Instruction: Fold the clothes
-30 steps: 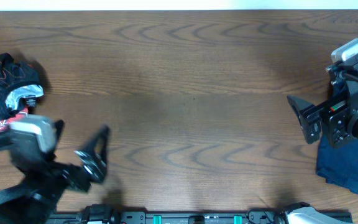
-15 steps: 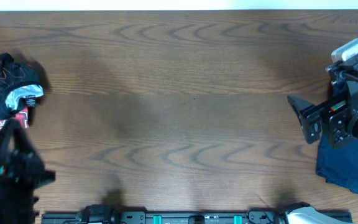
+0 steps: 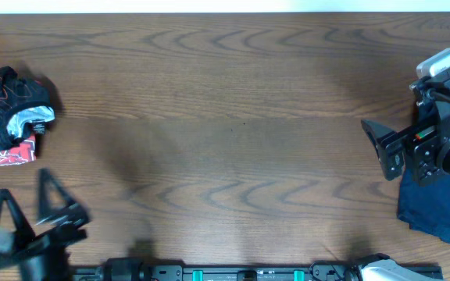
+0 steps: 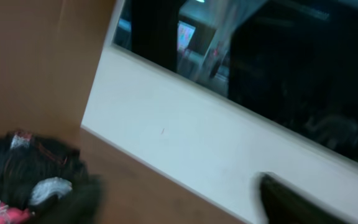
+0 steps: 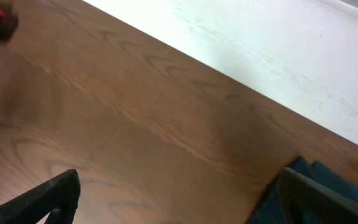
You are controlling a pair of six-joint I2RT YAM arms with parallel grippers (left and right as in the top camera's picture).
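Jersey (image 3: 6, 117), black, bunched at table's (image 3: 225, 94) 9 o'clock, edge cut off. Your L gripper (image 3: 23, 189) at 7 and R gripper (image 3: 375, 150) at 3 both gape. Blue cloth (image 3: 436, 212) at 4, partly hidden under R arm (image 3: 444, 133).

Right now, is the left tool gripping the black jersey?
No, in the overhead view the left tool stands open and empty, apart from the bunched black jersey.

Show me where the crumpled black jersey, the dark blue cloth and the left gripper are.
crumpled black jersey (image 3: 6, 101), overhead view, middle of the bundle.
dark blue cloth (image 3: 436, 220), overhead view, its exposed lower part.
left gripper (image 3: 22, 185), overhead view, midway between its open fingertips.
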